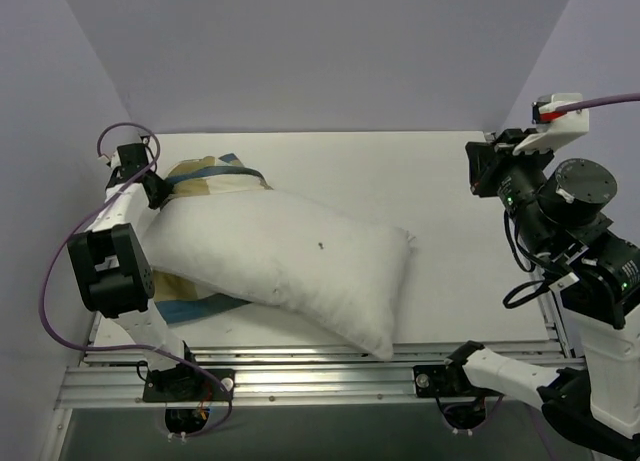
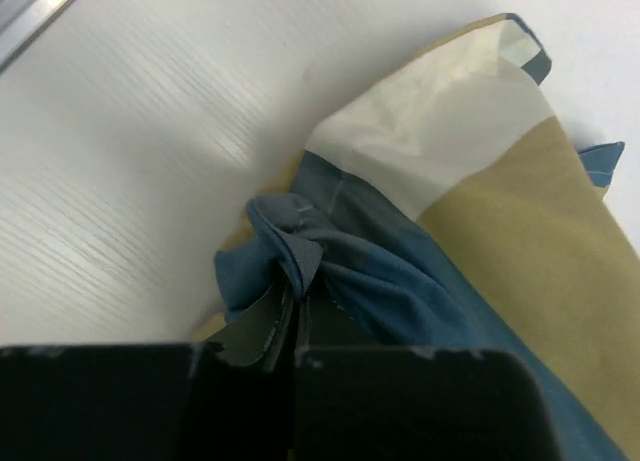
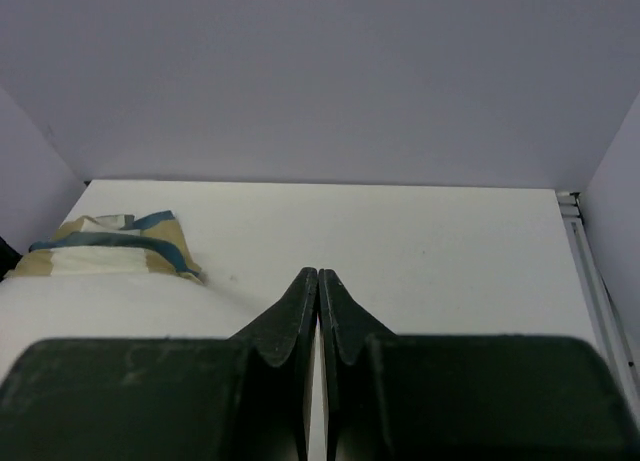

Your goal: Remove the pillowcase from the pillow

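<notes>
The plain white pillow (image 1: 290,256) lies across the middle of the table, its right end near the front rail. The blue, tan and cream pillowcase (image 1: 212,176) is bunched at the pillow's far left end, and part of it shows under the pillow's near left side. My left gripper (image 1: 152,186) is shut on a blue fold of the pillowcase (image 2: 300,246) at the far left. My right gripper (image 3: 318,273) is shut and empty, held high at the right, away from the pillow (image 3: 110,306); the pillowcase (image 3: 115,243) shows at that view's left.
White walls close in the table (image 1: 450,196) at the back and both sides. An aluminium rail (image 1: 320,366) runs along the front edge. A purple cable (image 1: 60,281) loops beside the left arm.
</notes>
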Robot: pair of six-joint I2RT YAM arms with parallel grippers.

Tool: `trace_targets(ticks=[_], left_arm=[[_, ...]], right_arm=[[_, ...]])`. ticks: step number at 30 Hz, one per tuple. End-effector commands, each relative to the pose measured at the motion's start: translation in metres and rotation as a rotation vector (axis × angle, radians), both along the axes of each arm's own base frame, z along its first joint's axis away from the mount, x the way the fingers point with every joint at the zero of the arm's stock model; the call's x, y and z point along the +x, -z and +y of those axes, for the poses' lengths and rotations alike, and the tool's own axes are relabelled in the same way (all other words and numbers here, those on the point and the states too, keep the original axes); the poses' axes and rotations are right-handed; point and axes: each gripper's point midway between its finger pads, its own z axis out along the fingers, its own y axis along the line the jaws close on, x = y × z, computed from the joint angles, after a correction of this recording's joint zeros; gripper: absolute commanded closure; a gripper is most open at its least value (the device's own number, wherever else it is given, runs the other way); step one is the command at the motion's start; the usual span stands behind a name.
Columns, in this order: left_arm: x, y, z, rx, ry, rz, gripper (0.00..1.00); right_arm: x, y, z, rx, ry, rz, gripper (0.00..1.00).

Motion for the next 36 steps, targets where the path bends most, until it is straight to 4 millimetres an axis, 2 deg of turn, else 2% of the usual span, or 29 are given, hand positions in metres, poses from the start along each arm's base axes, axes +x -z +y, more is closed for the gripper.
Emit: trace_targets(ticks=[1, 2, 3, 4, 5, 6, 7, 8, 9, 10, 11, 13, 14, 15, 17, 18, 20, 21, 23, 26, 27, 28, 30, 31, 32, 33, 35, 36], left_arm=[[0.018, -0.042, 0.012, 0.108, 0.024, -0.072, 0.98], [0.018, -0.042, 0.009, 0.104, 0.038, -0.066, 0.98], [0.018, -0.043, 0.006, 0.092, 0.052, -0.068, 0.98], [0.015, -0.040, 0.002, 0.081, 0.062, -0.060, 0.98], [0.015, -0.044, 0.000, 0.072, 0.071, -0.078, 0.98], [0.014, -0.044, -0.004, 0.061, 0.084, -0.087, 0.98], [0.009, -0.036, -0.012, 0.036, 0.107, -0.083, 0.98], [0.010, -0.042, -0.016, 0.033, 0.117, -0.113, 0.98], [0.009, -0.041, -0.023, 0.018, 0.136, -0.116, 0.98], [0.005, -0.037, -0.026, 0.009, 0.144, -0.108, 0.98], [0.005, -0.039, -0.030, 0.005, 0.153, -0.119, 0.98], [0.005, -0.038, -0.040, 0.003, 0.175, -0.118, 0.98], [0.003, -0.037, -0.044, -0.003, 0.182, -0.116, 0.98], [0.003, -0.037, -0.047, -0.009, 0.188, -0.117, 0.98], [0.002, -0.038, -0.056, -0.020, 0.196, -0.125, 0.98], [0.002, -0.037, -0.058, -0.022, 0.199, -0.127, 0.98], [0.001, -0.038, -0.061, -0.028, 0.199, -0.130, 0.98], [0.000, -0.036, -0.062, -0.030, 0.201, -0.122, 0.98], [0.000, -0.034, -0.063, -0.029, 0.204, -0.114, 0.98], [0.000, -0.033, -0.064, -0.029, 0.206, -0.112, 0.98], [0.000, -0.033, -0.065, -0.029, 0.208, -0.112, 0.98], [0.000, -0.034, -0.064, -0.027, 0.207, -0.114, 0.98], [0.000, -0.032, -0.064, -0.027, 0.205, -0.109, 0.98], [0.000, -0.032, -0.065, -0.027, 0.206, -0.106, 0.98], [0.000, -0.030, -0.064, -0.027, 0.203, -0.101, 0.98], [0.000, -0.030, -0.061, -0.024, 0.199, -0.100, 0.98], [0.000, -0.029, -0.057, -0.017, 0.187, -0.093, 0.98], [0.000, -0.029, -0.055, -0.015, 0.180, -0.091, 0.98]], right_arm=[[0.031, 0.005, 0.015, -0.060, 0.013, 0.013, 1.00], [0.035, 0.013, 0.026, -0.090, -0.038, 0.038, 1.00], [0.047, 0.030, 0.045, -0.134, -0.099, 0.091, 1.00], [0.051, 0.043, 0.060, -0.149, -0.157, 0.128, 1.00], [0.051, 0.066, 0.086, -0.161, -0.283, 0.187, 1.00], [0.057, 0.084, 0.101, -0.169, -0.336, 0.227, 0.96], [0.058, 0.098, 0.112, -0.158, -0.378, 0.254, 0.69], [0.055, 0.123, 0.136, -0.162, -0.468, 0.288, 0.56], [0.054, 0.137, 0.148, -0.173, -0.501, 0.305, 0.45], [0.051, 0.150, 0.159, -0.197, -0.529, 0.315, 0.27], [0.043, 0.170, 0.177, -0.241, -0.564, 0.326, 0.20], [0.042, 0.198, 0.196, -0.298, -0.597, 0.361, 0.07], [0.043, 0.205, 0.207, -0.306, -0.623, 0.358, 0.05], [0.038, 0.221, 0.223, -0.311, -0.688, 0.388, 0.03], [0.036, 0.228, 0.243, -0.315, -0.746, 0.370, 0.00], [0.030, 0.241, 0.257, -0.351, -0.780, 0.377, 0.00], [0.026, 0.253, 0.270, -0.405, -0.808, 0.376, 0.00], [0.026, 0.267, 0.279, -0.431, -0.821, 0.398, 0.00], [0.014, 0.280, 0.296, -0.448, -0.886, 0.400, 0.00], [0.002, 0.322, 0.308, -0.512, -0.937, 0.469, 0.00], [0.001, 0.345, 0.309, -0.544, -0.943, 0.516, 0.00], [-0.003, 0.359, 0.310, -0.561, -0.957, 0.544, 0.00], [-0.015, 0.401, 0.306, -0.608, -0.997, 0.644, 0.00], [-0.019, 0.415, 0.303, -0.630, -1.010, 0.675, 0.05], [-0.029, 0.433, 0.294, -0.655, -1.030, 0.738, 0.13], [-0.035, 0.451, 0.287, -0.686, -1.038, 0.795, 0.48], [-0.047, 0.466, 0.273, -0.725, -1.040, 0.872, 0.93], [-0.055, 0.471, 0.262, -0.738, -1.038, 0.900, 1.00]])
